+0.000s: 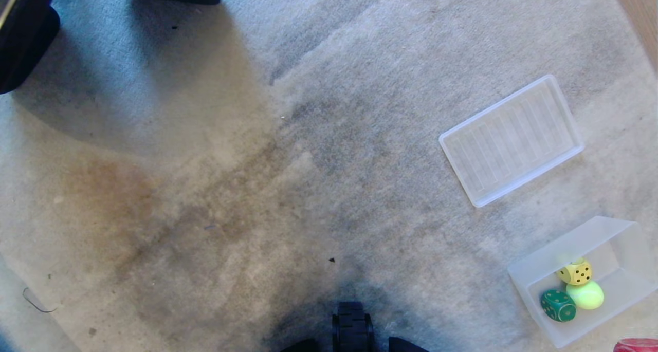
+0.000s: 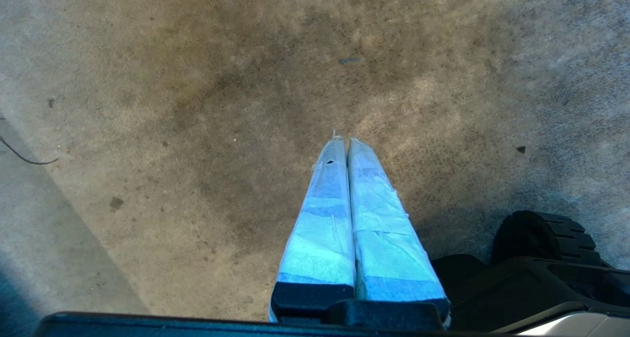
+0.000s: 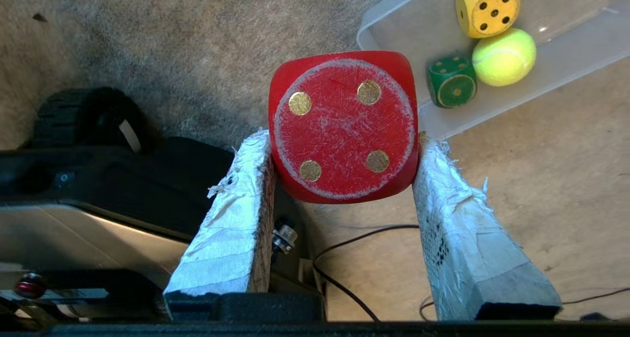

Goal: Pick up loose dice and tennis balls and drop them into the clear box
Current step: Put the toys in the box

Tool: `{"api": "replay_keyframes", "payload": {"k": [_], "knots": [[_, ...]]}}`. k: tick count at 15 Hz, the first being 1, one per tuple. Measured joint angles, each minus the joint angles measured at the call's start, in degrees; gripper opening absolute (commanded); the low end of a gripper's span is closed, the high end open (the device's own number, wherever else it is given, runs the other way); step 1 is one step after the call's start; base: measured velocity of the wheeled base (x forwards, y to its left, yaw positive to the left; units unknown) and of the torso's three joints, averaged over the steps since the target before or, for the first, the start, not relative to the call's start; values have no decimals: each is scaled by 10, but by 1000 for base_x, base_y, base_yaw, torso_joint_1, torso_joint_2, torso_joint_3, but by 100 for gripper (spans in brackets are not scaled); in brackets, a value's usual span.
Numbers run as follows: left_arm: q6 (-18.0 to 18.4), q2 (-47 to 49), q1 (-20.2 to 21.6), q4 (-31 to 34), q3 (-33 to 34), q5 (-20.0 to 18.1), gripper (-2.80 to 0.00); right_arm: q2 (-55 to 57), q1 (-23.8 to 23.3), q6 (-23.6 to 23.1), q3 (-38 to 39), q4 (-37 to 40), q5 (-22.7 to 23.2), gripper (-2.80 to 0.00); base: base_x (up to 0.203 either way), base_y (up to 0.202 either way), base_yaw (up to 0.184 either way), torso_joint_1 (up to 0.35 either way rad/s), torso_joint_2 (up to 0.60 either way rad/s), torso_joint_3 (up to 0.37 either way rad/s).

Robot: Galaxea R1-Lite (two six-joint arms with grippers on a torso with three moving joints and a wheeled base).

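My right gripper (image 3: pixel 343 142) is shut on a red die (image 3: pixel 343 125), its four-pip face toward the camera, held above the carpet near the clear box (image 3: pixel 393 27). Only a sliver of that red die (image 1: pixel 635 346) shows at the head view's bottom right edge. The clear box (image 1: pixel 622 285) stands on the carpet at the lower right. Inside it lie a yellow die (image 1: pixel 576 273), a tennis ball (image 1: pixel 586 295) and a green die (image 1: pixel 558 305); the right wrist view also shows the yellow die (image 3: pixel 487 8), tennis ball (image 3: pixel 503 56) and green die (image 3: pixel 452 81). My left gripper (image 2: pixel 343 141) is shut and empty, parked over bare carpet.
A flat ribbed clear tray (image 1: pixel 511 141) lies beyond the box on the right. My base wheel (image 1: pixel 352 326) shows at the bottom centre. Dark furniture (image 1: pixel 25 38) stands at the far left. A thin black cable (image 3: pixel 344 238) runs under the right gripper.
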Motion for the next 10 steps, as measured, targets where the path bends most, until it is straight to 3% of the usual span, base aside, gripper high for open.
{"api": "replay_keyframes", "payload": {"k": [4,7,10], "knots": [[0,0,0,0,0,0,-280,-120,10,-34,10,21,-16,-280,0,0,0,0,0,0],[0,0,0,0,0,0,-280,-152,12,-5,12,24,-29,-280,0,0,0,0,0,0],[0,0,0,0,0,0,-280,-163,12,-8,14,24,-29,-280,0,0,0,0,0,0]]}}
